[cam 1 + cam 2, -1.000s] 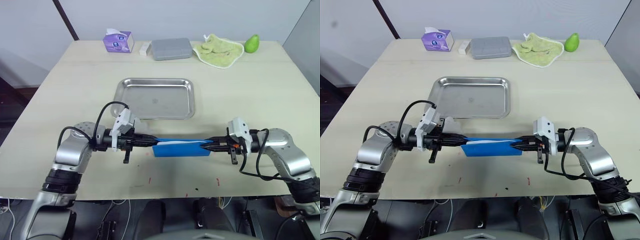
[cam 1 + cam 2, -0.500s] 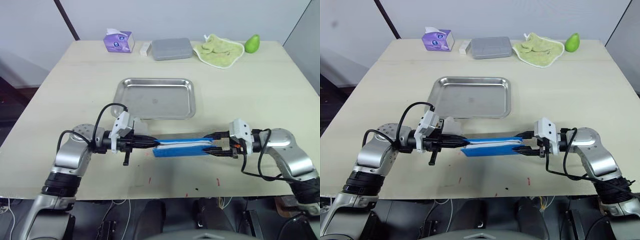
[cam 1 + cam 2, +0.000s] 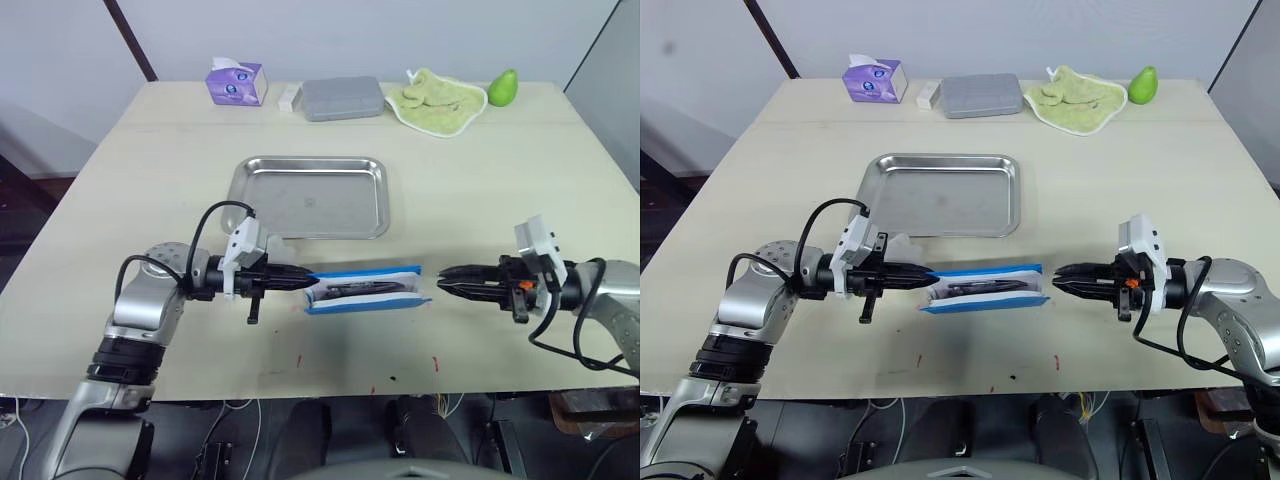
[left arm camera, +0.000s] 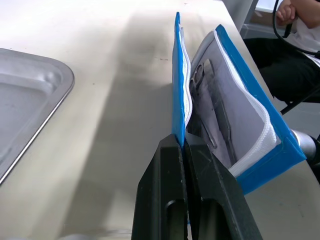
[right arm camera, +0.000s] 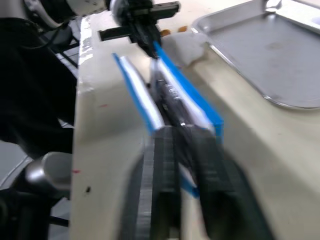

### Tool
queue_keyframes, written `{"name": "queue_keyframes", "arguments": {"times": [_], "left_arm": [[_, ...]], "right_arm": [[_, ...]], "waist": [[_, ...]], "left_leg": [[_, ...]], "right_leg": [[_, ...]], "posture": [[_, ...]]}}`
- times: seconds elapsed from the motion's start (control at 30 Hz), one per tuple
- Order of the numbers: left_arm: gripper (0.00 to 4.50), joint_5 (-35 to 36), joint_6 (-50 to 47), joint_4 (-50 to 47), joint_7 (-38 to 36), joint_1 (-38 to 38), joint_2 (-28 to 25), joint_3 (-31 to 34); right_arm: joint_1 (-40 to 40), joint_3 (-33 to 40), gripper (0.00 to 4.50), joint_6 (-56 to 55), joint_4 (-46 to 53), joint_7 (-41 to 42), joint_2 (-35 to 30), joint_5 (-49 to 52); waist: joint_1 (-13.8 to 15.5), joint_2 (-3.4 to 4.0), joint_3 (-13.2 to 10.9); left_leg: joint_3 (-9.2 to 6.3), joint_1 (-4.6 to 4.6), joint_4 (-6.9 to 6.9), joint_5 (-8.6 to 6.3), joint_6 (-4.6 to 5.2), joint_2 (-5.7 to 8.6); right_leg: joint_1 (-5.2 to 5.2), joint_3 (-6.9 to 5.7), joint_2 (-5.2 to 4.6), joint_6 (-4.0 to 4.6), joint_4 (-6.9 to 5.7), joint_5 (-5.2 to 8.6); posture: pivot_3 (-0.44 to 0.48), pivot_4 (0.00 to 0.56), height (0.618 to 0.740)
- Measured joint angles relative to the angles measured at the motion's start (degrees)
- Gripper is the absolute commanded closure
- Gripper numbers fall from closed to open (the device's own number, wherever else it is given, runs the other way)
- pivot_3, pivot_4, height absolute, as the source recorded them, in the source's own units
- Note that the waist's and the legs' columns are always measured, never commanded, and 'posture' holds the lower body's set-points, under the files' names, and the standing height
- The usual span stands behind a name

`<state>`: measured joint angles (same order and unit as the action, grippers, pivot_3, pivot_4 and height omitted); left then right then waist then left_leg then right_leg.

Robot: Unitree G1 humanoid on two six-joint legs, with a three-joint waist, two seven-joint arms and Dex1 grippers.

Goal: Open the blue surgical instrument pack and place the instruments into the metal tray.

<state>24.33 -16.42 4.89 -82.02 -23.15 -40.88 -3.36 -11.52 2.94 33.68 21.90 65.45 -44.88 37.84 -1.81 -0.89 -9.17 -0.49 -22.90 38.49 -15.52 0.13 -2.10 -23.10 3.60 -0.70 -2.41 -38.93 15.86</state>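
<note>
- The blue surgical instrument pack (image 3: pixel 362 290) is sitting on the table (image 3: pixel 520 190) just in front of the metal tray (image 3: pixel 311 197), flap propped open, grey-white lining showing.
- The left gripper (image 3: pixel 301 284) has its fingers clenched on the pack's left edge, pinning that flap.
- The right gripper (image 3: pixel 446 288) is near the pack's right end but not touching it. Its fingers look close together with nothing in them, but honestly can't tell for sure.
- The instruments (image 4: pixel 207 112) are tucked in the lining, dark and skinny, lying lengthwise.
- If it were me: keep the left pinch steady so the pack doesn't flop shut, then reach in with the right, grab one tool mid-shaft and slide it out along its length. The tray's empty, so plenty of room.
</note>
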Motion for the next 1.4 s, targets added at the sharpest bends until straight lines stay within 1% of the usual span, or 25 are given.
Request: {"name": "queue_keyframes", "arguments": {"times": [0.07, 0.23, 0.37, 0.53, 0.8, 0.97, 1.07, 1.27, 1.4], "left_arm": [[4.50, -0.5, 0.3, 0.7, 0.0, -0.8, 0.3, -0.3], [4.50, -0.7, 0.7, 1.6, 0.0, -1.5, 0.4, -1.0], [4.50, -1.1, 0.9, 2.8, 0.0, -2.4, 0.4, -1.4], [4.50, -3.0, 1.8, 5.2, 0.9, -4.1, 0.8, -1.9], [4.50, -9.7, 4.7, 11.5, 4.8, -7.6, 2.8, -5.0], [4.50, -13.9, 6.9, 14.3, 6.9, -9.0, 4.4, -6.9], [4.50, -17.0, 9.6, 15.2, 8.1, -10.2, 5.0, -8.7], [4.50, -19.8, 13.2, 16.7, 9.5, -11.1, 6.0, -9.9], [4.50, -20.3, 15.2, 17.5, 9.6, -11.3, 6.2, -10.1]], "right_arm": [[-0.4, -3.9, 4.46, -0.9, -0.3, -1.4, 1.4, -3.4], [-1.0, -8.7, 4.46, -3.2, -2.4, -0.9, 1.1, -8.5], [-0.7, -9.9, 4.46, -3.2, -2.6, 0.1, 0.8, -8.6], [-0.2, -13.2, 4.46, -2.7, -1.9, 0.9, 0.6, -9.5], [1.0, -17.9, 4.46, -4.5, -1.9, 0.3, 0.5, -15.8], [1.5, -19.9, 4.46, -6.2, -1.9, -0.8, 0.6, -19.1], [1.6, -20.5, 4.46, -7.3, -2.0, -1.3, 0.9, -20.6], [1.7, -20.5, 4.46, -7.7, -2.0, -2.0, 1.6, -21.5], [2.3, -20.4, 4.46, -8.8, -2.3, -2.4, 2.3, -21.5]], "waist": [[0.0, 0.00, 0.0], [0.1, -0.01, 0.0], [0.1, -0.01, 0.0], [0.1, -0.02, 0.0], [0.2, -0.02, 0.0], [0.3, -0.02, 0.0], [0.8, -0.02, 0.0], [1.3, 0.01, 0.1], [1.4, 0.01, 0.1]], "left_leg": [[0.03, 0.00, 0.00, 0.00, 0.00, 0.01], [0.03, -0.01, 0.02, 0.00, 0.00, 0.01], [0.01, -0.01, 0.02, 0.00, 0.00, 0.01], [0.02, -0.01, 0.02, 0.00, 0.00, 0.01], [0.03, -0.02, 0.02, 0.00, 0.00, 0.03], [0.04, -0.01, 0.05, 0.00, 0.00, 0.03], [0.05, 0.01, 0.08, 0.00, 0.00, 0.04], [0.02, 0.13, 0.17, 0.00, 0.00, 0.04], [-0.05, 0.17, 0.19, 0.00, 0.00, 0.05]], "right_leg": [[0.00, 0.01, 0.00, 0.00, 0.00, 0.00], [0.00, -0.01, -0.02, 0.00, 0.00, 0.00], [0.00, -0.01, -0.01, 0.00, -0.01, 0.00], [0.00, -0.02, 0.00, 0.00, 0.00, 0.00], [0.00, -0.02, 0.00, 0.00, 0.00, 0.00], [0.01, -0.03, 0.00, 0.00, -0.02, 0.00], [0.04, -0.03, 0.01, 0.00, -0.03, 0.00], [0.30, -0.25, 0.00, 0.00, -0.01, 0.00], [0.38, -0.33, -0.01, 0.00, 0.01, 0.00]], "posture": [[0.000, 0.150, 0.740], [0.000, 0.150, 0.740], [0.000, 0.150, 0.740], [0.000, 0.150, 0.740], [0.000, 0.150, 0.740], [0.000, 0.150, 0.740], [0.000, 0.150, 0.740], [0.000, 0.150, 0.740], [0.000, 0.150, 0.740]]}}
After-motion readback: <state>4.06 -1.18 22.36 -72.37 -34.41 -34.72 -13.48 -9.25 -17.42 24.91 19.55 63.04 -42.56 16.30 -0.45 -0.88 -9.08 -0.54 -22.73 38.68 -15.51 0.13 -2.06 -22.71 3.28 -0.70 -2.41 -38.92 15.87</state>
